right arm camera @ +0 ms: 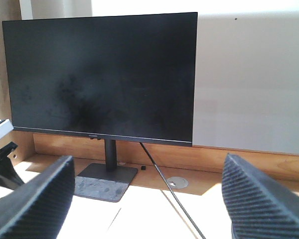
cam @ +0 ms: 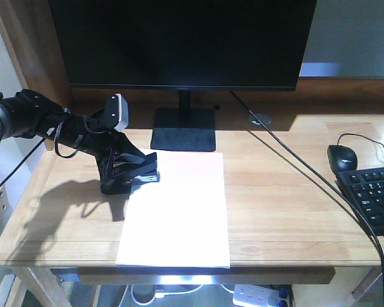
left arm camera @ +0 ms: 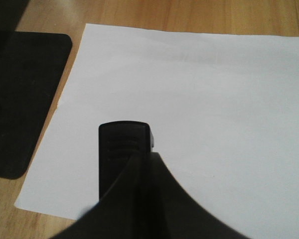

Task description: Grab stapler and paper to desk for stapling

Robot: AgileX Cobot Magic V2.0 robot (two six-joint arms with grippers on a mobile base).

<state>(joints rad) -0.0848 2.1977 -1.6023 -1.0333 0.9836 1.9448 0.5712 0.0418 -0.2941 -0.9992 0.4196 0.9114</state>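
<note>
Left gripper (cam: 136, 174) clamped on black stapler (cam: 145, 173) over the white paper's (cam: 179, 214) left edge on the wooden desk (cam: 288, 192), right gripper (right arm camera: 147, 199) fingers spread apart, monitor (cam: 182, 41) logo too small to read

A dark monitor (cam: 182, 41) stands before a pale wall (right arm camera: 249, 74); sunlight falls perhaps from a window.

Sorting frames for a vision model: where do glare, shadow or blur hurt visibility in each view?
Front view: the paper is washed out white, and the left gripper casts a dark shadow on the desk. Left wrist view: the stapler is a dark, soft silhouette. Right wrist view: the fingers are blurred and the monitor shows dull smudges.
</note>
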